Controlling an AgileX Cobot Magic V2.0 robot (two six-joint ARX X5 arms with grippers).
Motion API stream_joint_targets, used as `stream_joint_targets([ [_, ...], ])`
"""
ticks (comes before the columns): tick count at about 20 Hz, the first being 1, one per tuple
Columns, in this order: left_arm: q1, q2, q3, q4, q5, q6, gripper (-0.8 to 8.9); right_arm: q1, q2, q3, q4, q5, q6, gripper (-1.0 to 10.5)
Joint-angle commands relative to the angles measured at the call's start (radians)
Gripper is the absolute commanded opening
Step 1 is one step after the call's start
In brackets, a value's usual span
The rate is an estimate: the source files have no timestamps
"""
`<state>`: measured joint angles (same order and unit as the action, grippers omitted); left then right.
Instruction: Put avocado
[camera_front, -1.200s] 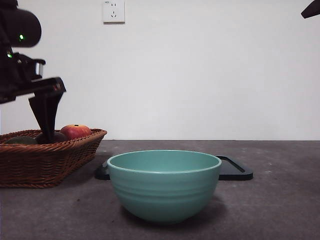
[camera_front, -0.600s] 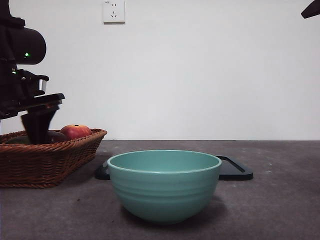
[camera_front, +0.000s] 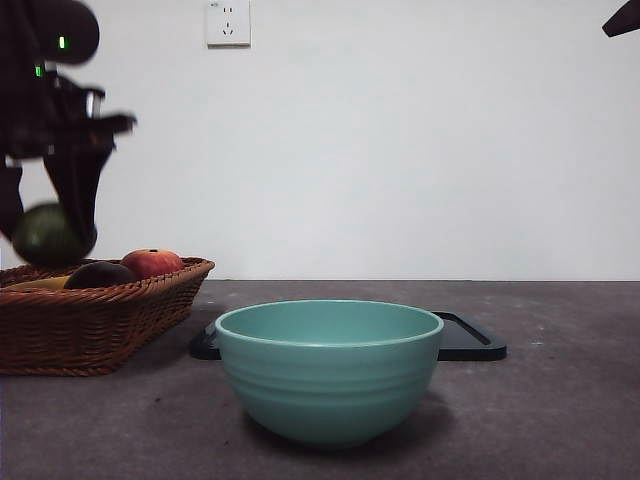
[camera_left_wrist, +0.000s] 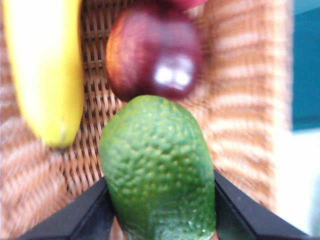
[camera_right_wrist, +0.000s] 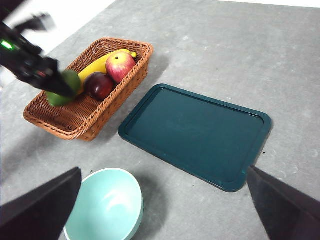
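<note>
The green avocado (camera_front: 47, 235) hangs above the wicker basket (camera_front: 95, 325) at the far left, held in my left gripper (camera_front: 50, 238). In the left wrist view the avocado (camera_left_wrist: 159, 172) fills the space between the two black jaws, which are shut on its sides. In the right wrist view the avocado (camera_right_wrist: 64, 89) shows over the basket (camera_right_wrist: 87, 120), under the left arm. My right gripper (camera_right_wrist: 165, 215) is open, empty and high above the table, to the right of the teal bowl (camera_right_wrist: 105, 205) and the dark tray (camera_right_wrist: 197, 135).
A dark purple fruit (camera_front: 98, 274), a red-orange fruit (camera_front: 152, 263) and a yellow banana (camera_left_wrist: 45, 70) lie in the basket. The teal bowl (camera_front: 328, 368) stands at the front centre. The dark green tray (camera_front: 470, 338) lies behind it.
My left gripper went down into the basket, closed on the avocado and has lifted it clear above the basket rim. The right arm has not moved.
</note>
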<state>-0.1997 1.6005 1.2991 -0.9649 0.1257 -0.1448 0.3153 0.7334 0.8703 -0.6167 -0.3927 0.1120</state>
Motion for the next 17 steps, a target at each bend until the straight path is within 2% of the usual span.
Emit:
stream_joint_targets([
  [1,-0.032,-0.069,0.033,-0.031,0.011,-0.002,1.72,0.005,0.003,0.019,0.010,-0.003,0.009,5.6],
  [4,-0.113,-0.158,0.033,-0.067,0.036,-0.031,1.72,0.005,0.003,0.019,0.010,-0.003,0.009,5.6],
  [8,-0.305,-0.221,0.033,-0.057,0.068,-0.090,1.72,0.005,0.003,0.019,0.010,-0.003,0.009,5.6],
  [12,-0.493,-0.185,0.032,-0.016,0.066,-0.154,1.72,0.005,0.003,0.019,0.010,-0.003,0.009,5.6],
  [17,-0.649,-0.082,0.032,0.052,0.023,-0.164,1.71,0.005,0.003,0.019,0.010,-0.002,0.009,5.6],
])
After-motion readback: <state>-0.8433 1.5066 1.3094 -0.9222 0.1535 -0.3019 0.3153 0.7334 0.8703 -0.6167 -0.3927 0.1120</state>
